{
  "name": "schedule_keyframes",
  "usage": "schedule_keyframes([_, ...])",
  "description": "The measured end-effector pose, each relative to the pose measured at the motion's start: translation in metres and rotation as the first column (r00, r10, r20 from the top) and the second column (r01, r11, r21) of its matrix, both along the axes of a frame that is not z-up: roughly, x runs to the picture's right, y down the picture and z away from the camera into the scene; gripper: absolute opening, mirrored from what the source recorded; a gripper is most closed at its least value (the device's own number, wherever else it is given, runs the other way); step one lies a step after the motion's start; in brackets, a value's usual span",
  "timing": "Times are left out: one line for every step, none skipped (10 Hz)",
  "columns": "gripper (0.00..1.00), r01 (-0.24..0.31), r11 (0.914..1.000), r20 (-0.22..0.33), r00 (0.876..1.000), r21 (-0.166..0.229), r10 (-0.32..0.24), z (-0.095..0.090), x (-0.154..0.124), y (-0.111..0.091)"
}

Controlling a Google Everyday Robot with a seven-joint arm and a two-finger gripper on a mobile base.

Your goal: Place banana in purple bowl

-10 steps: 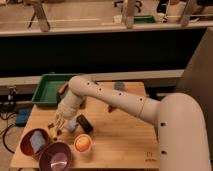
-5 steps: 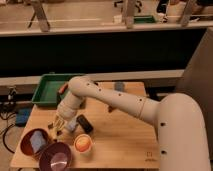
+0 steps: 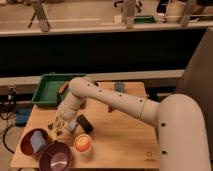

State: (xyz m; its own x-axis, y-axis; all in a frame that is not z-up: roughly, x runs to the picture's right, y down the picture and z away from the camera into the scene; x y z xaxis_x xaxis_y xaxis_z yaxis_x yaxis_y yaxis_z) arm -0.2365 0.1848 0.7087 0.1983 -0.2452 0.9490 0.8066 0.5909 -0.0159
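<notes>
My gripper (image 3: 61,125) hangs from the white arm over the left part of the wooden table (image 3: 125,140), fingers pointing down, well above the tabletop. It is shut on the banana (image 3: 59,121), of which a small pale-yellow piece shows at the fingers; the rest is hidden by the wrist. The purple bowl (image 3: 55,158) stands at the table's front left corner, below and slightly left of the gripper, with a glossy pinkish inside and nothing in it.
A red-brown bowl (image 3: 33,142) with a bluish item in it sits left of the purple bowl. An orange fruit (image 3: 83,143) and a dark object (image 3: 84,123) lie right of the gripper. A green tray (image 3: 49,90) stands at the back left, with a red-orange item (image 3: 62,87) on it.
</notes>
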Motion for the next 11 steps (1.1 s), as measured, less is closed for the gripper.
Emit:
schedule_keyframes([0.01,0.001,1.0,0.004,1.0,0.001,-0.001,-0.001,0.0,0.001])
schedule_keyframes([0.01,0.003,1.0,0.012,1.0,0.004,-0.003,-0.001,0.0,0.002])
schedule_keyframes([0.01,0.005,1.0,0.016,1.0,0.005,-0.005,0.0,0.0,0.002])
schedule_keyframes([0.01,0.006,1.0,0.019,1.0,0.006,-0.006,0.0,0.0,0.003])
schedule_keyframes([0.01,0.003,1.0,0.02,1.0,0.003,-0.003,0.001,0.0,0.004])
schedule_keyframes([0.01,0.0,1.0,0.022,1.0,0.003,-0.001,0.0,0.001,0.005])
schedule_keyframes([0.03,-0.001,1.0,0.025,1.0,0.003,0.001,0.0,0.002,0.007])
schedule_keyframes([0.1,-0.002,1.0,0.028,1.0,0.003,0.002,0.0,0.003,0.008])
schedule_keyframes([0.12,-0.003,1.0,0.031,1.0,0.002,0.002,0.0,0.003,0.009])
schedule_keyframes([0.13,-0.003,1.0,0.033,0.999,0.001,0.003,0.001,0.003,0.01])
schedule_keyframes([0.19,-0.005,1.0,0.035,0.999,0.001,0.005,0.001,0.003,0.011])
